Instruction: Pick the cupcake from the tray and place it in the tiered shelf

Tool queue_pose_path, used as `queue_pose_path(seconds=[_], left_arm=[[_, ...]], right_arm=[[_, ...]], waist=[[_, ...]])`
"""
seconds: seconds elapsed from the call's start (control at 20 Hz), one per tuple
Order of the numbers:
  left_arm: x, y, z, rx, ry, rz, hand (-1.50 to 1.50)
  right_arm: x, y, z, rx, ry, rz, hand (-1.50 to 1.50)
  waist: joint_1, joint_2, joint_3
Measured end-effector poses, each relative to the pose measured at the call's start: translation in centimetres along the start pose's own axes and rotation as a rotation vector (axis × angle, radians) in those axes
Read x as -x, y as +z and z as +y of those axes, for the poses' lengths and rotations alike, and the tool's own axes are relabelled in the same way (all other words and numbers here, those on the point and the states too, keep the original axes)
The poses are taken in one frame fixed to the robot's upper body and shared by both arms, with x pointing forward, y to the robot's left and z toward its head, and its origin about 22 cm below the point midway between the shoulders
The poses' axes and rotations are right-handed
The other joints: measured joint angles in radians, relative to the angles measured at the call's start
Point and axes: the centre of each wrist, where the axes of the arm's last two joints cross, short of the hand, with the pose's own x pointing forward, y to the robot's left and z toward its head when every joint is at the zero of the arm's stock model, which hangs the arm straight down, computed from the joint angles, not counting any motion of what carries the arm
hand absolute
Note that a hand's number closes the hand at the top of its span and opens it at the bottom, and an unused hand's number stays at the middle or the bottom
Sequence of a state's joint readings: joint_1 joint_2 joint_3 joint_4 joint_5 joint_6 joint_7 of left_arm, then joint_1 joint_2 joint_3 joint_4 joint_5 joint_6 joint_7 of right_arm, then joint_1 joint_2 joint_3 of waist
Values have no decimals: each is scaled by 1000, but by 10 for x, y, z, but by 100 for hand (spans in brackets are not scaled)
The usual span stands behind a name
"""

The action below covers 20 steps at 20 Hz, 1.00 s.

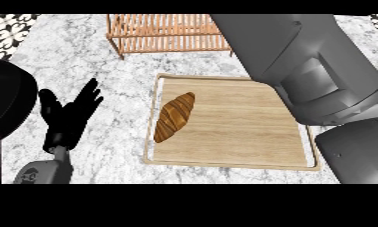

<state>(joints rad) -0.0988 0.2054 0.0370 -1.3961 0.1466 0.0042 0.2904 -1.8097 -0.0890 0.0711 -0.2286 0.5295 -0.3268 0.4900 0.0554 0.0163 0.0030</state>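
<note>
The pastry [175, 117] (croissant-looking, no cupcake) lay near the tray's [244, 163] left edge, long axis running toward the shelf [166, 33]; left hand [68, 113] sat open just left, nearer; right hand hidden, can't tell.

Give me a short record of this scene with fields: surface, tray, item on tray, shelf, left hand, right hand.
surface: grey-white marble counter
tray: pale wooden rectangular tray, flat on the counter
item on tray: brown striped croissant-shaped pastry, left part of the tray; no cupcake seen
shelf: orange slatted wooden shelf, beyond the tray
left hand: black left hand, open, fingers up, left of the tray
right hand: not visible; grey right forearm covers the tray's right corner
</note>
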Motion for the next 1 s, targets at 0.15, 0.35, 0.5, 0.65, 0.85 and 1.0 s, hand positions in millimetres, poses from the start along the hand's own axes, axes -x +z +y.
queue_pose_path(seconds=[0.15, 0.35, 0.5, 0.65, 0.85, 1.0], left_arm=[[2, 1, 1, -2, 1, -2, 0], [0, 0, -2, 0, 5, 1, 0], [3, 0, -2, -6, 4, -3, 0], [2, 1, 0, -6, 5, -4, 0], [5, 1, 3, -12, 10, -3, 0], [8, 4, 4, -16, 9, -1, 0]], right_arm=[[-2, 0, -3, 38, -97, 32, -150], [-3, -2, -11, 73, -248, 45, -150], [-3, -4, -20, 83, -362, 61, -150], [-2, -7, -32, 114, -473, 82, -150], [8, -14, -44, 210, -560, 102, -150], [14, -19, -57, 297, -563, 128, -150]], waist=[[-4, -2, 0], [-1, 0, 0], [-3, 0, 1], [-4, -2, 1], [-9, -2, 1], [-19, -8, 1]])
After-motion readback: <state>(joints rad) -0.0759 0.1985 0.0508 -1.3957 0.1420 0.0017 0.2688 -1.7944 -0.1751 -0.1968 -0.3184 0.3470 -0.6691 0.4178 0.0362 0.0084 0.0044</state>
